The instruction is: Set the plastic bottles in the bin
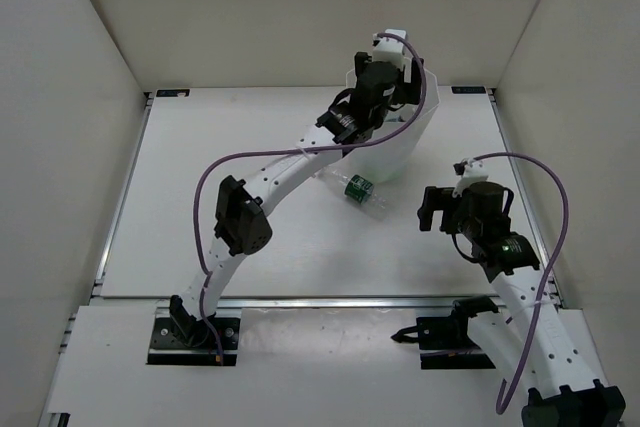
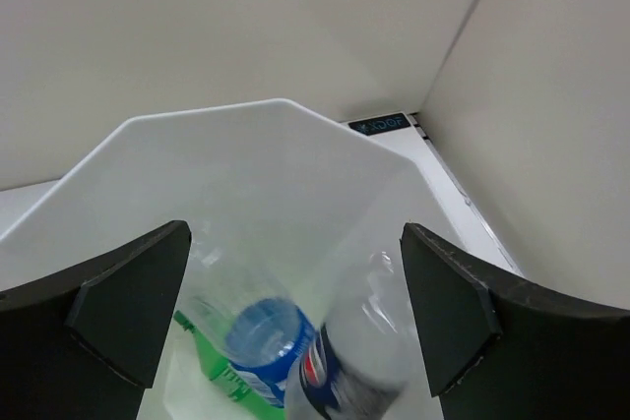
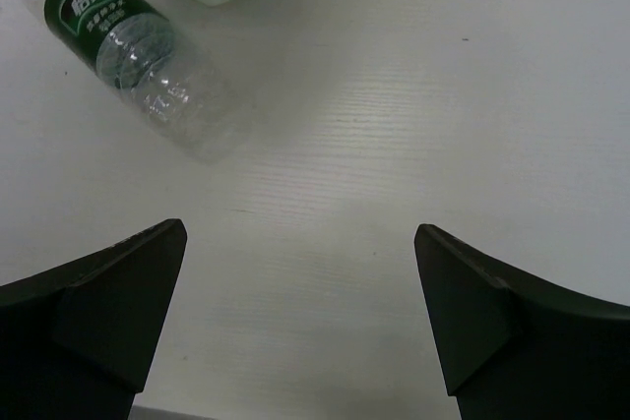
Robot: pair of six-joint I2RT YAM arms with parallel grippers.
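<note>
Nearest, the right gripper [image 3: 300,272] is held low over the table [image 3: 423,95], its fingers spread wide with nothing between them. Just beyond it, the green-labelled bottle [image 3: 123,31] is laid on its side, close beside the bin [image 2: 266,154]. Farther, the left gripper [image 2: 293,282] is held above the bin's mouth, also opened wide and empty. Inside the bin are seen the dark-labelled bottle [image 2: 340,386], the blue-labelled bottle [image 2: 264,336] and the green bottle [image 2: 209,353].

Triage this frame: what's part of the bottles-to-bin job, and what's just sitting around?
Job:
- bin
- green-label bottle, on the table beside the bin
- in the bin: dark-label bottle, blue-label bottle, green bottle
- left gripper, right gripper, both open

Not job:
- table
- purple cables
- walls
</note>
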